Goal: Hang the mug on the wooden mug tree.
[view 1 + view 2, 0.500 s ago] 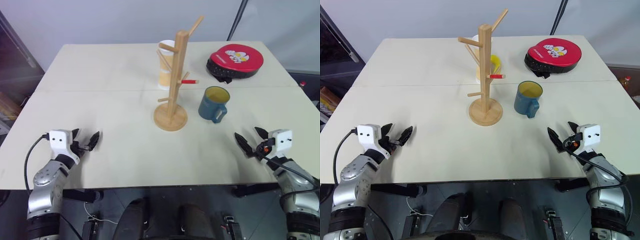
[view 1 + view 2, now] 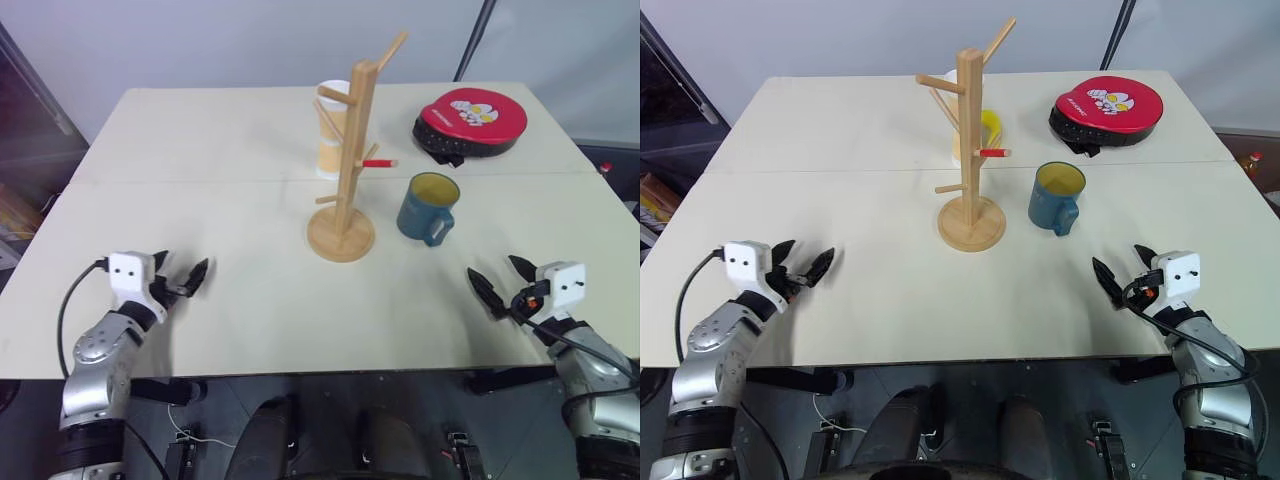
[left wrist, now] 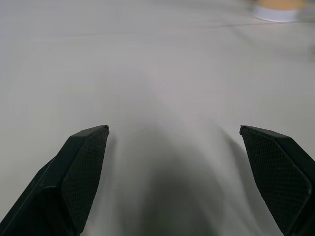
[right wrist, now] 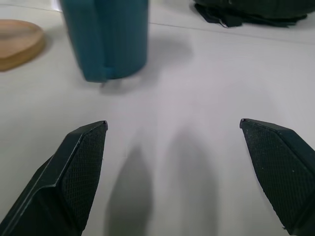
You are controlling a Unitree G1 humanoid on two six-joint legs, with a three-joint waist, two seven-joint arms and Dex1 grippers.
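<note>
1. While both arms sit low at the near edge of the tabletop (image 2: 200, 200), the mug (image 2: 428, 208) stands upright on it, right of centre, untouched.
2. Mug: dark teal outside, yellow-green inside, loop handle turned toward the near edge. In the right wrist view its handle side faces the camera.
3. Wooden mug tree (image 2: 346, 170) stands upright just left of the mug, a small gap between its round base and the mug. Red-tipped peg points toward the mug's side, above it. No peg carries anything.
4. Left pincer (image 2: 178, 281): fingers (image 3: 78, 172) spread wide, nothing between them, bare tabletop ahead. It sits at the near left, well apart from the tree and mug.
5. Right pincer (image 2: 1124, 271): fingers (image 4: 74, 172) spread wide, empty. It sits at the near right, pointing toward the mug, with clear tabletop between them.
6. White and orange cup (image 2: 331, 130) stands behind the tree's post, partly hidden by it.
7. Red round pad with black underside (image 2: 470, 120) lies at the far right of the tabletop, beyond the mug.
8. A seam runs across the tabletop behind the tree's base.
</note>
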